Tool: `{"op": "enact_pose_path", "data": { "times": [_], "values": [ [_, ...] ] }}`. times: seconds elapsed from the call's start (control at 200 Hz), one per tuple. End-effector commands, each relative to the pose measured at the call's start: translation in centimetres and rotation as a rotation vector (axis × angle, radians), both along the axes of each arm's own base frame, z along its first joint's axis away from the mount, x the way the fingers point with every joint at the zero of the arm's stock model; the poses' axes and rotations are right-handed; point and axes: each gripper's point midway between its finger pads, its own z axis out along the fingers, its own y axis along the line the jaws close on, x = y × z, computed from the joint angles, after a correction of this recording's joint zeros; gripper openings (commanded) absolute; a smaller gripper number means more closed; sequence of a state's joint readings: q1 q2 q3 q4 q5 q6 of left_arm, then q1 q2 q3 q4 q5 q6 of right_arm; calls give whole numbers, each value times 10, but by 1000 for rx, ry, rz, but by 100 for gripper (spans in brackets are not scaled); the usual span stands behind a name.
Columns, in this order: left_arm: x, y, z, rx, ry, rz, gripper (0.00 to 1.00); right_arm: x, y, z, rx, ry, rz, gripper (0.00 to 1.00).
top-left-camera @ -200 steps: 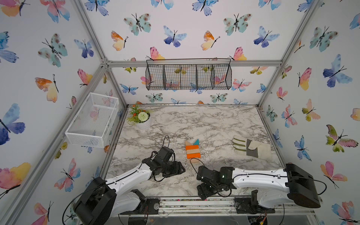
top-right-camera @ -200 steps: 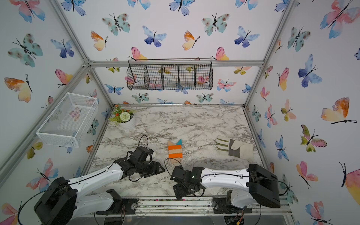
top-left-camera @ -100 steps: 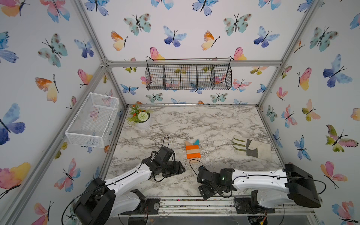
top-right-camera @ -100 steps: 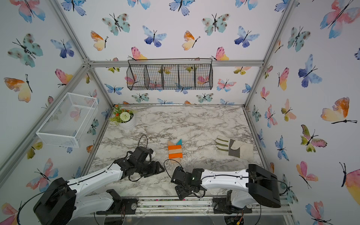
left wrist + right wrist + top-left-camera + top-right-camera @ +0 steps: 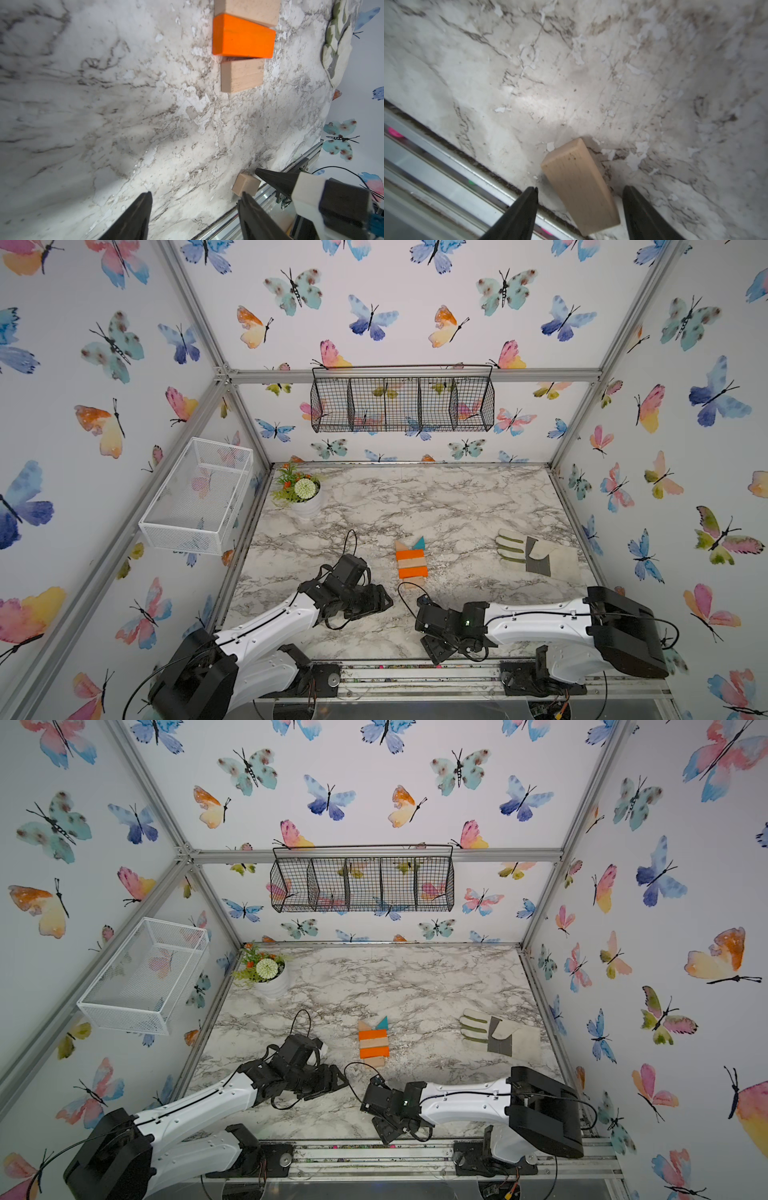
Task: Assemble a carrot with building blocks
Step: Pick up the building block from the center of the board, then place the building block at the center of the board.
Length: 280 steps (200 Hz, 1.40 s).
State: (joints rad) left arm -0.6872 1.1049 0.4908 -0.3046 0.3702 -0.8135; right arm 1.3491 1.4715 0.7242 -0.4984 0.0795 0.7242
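The carrot (image 5: 411, 562) (image 5: 373, 1042) lies mid-table: orange and tan bars, a tan and a teal triangle at its far end. In the left wrist view its near end shows an orange bar (image 5: 243, 37) and a tan block (image 5: 242, 75). My left gripper (image 5: 384, 601) (image 5: 195, 193) hovers open and empty just left of the carrot's near end. My right gripper (image 5: 434, 655) (image 5: 579, 187) is at the front edge, open, its fingers either side of a loose tan block (image 5: 579, 187) (image 5: 246, 185) without touching it. The right wrist hides that block in both top views.
A grey-and-cream glove (image 5: 536, 553) lies at the right. A flower pot (image 5: 305, 497) stands at the back left corner. A white mesh basket (image 5: 199, 497) hangs on the left wall and a black wire basket (image 5: 403, 402) on the back wall. The metal front rail (image 5: 446, 176) runs beside the loose block.
The right wrist has sunk slightly towards the front edge. The left arm has shifted slightly left and towards the front; the carrot has not visibly moved.
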Motion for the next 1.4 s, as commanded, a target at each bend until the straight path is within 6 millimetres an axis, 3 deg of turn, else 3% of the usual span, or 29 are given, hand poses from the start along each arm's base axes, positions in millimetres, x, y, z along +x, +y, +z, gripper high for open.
{"op": "enact_pose_path", "data": {
  "times": [0.0,0.07,0.21,0.385,0.576,0.736,1.001,1.121,1.286,1.396],
  "values": [
    [-3,10,-4,27,10,38,71,-2,-3,-5,12,1,13,56],
    [-3,12,-4,17,11,50,71,-1,-6,-6,15,-5,14,46],
    [-2,13,-4,0,10,69,71,2,-8,-8,4,-11,39,41],
    [-2,13,-3,-5,10,74,71,16,11,-4,46,-4,98,27],
    [-2,18,-3,-3,2,96,71,52,51,21,94,-75,228,29],
    [-3,20,-4,-16,10,109,71,89,59,17,80,-50,230,29],
    [-3,22,-4,-10,5,105,72,92,58,8,57,-29,272,29],
    [-2,21,-5,-14,9,103,72,93,57,5,50,-31,272,35],
    [-1,16,-7,-23,17,81,72,99,58,6,34,-23,247,68],
    [-2,12,-9,-32,25,55,71,101,57,22,45,-21,197,72]
  ]
}}
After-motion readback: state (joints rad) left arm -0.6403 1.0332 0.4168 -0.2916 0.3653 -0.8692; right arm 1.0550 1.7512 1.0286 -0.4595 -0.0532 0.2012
